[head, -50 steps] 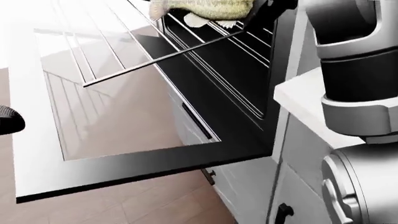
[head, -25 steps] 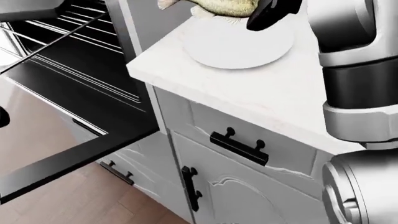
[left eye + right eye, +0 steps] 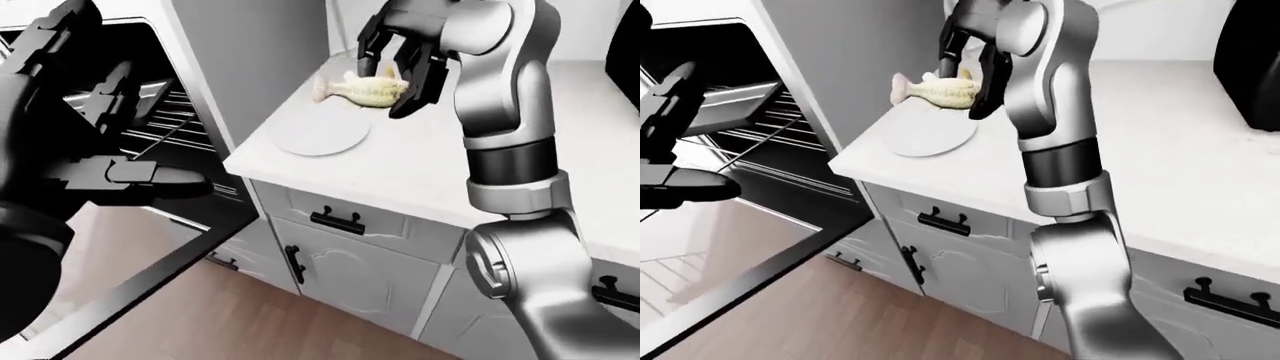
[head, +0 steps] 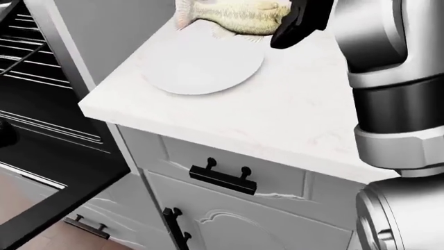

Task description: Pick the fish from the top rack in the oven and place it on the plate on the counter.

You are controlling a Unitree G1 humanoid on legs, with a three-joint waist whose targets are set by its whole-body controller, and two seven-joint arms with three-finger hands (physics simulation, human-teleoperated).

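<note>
Kitchen setting, rendered: wood floor at the bottom of the views, white cupboards with black handles, white stone table point(image 4: 291, 120) above them. Nearest item, left side of the left-eye view: left hand point(image 3: 120, 176), dark, fingers spread and holding nothing, hanging over the lowered oven door point(image 3: 730, 247). Behind it, oven point(image 3: 180, 120), open, wire racks visible, no fish on the parts of the racks that show. Next, on the table near its corner beside the oven: plate point(image 4: 201, 65), white, round, nothing lying on it yet. Above the plate's top right edge: fish point(image 4: 232, 15), pale yellow, pinched in the right hand point(image 3: 400, 64), whose dark fingers close round its head end. Long axis of the fish runs roughly level across the views, tail pointing toward the left of each view, head end within the fingers. Fish held in the air, not touching the plate; in the head view its tail overhangs the plate's rim while the body sits toward the top right of it. Judged relation for the placing: plate centre lies down and to the left of the hand in the head view, so a short shift that way before lowering seems called for. Left arm is the nearer one. Farthest: dark appliance point(image 3: 1250, 60) at the right edge of the right-eye view.
</note>
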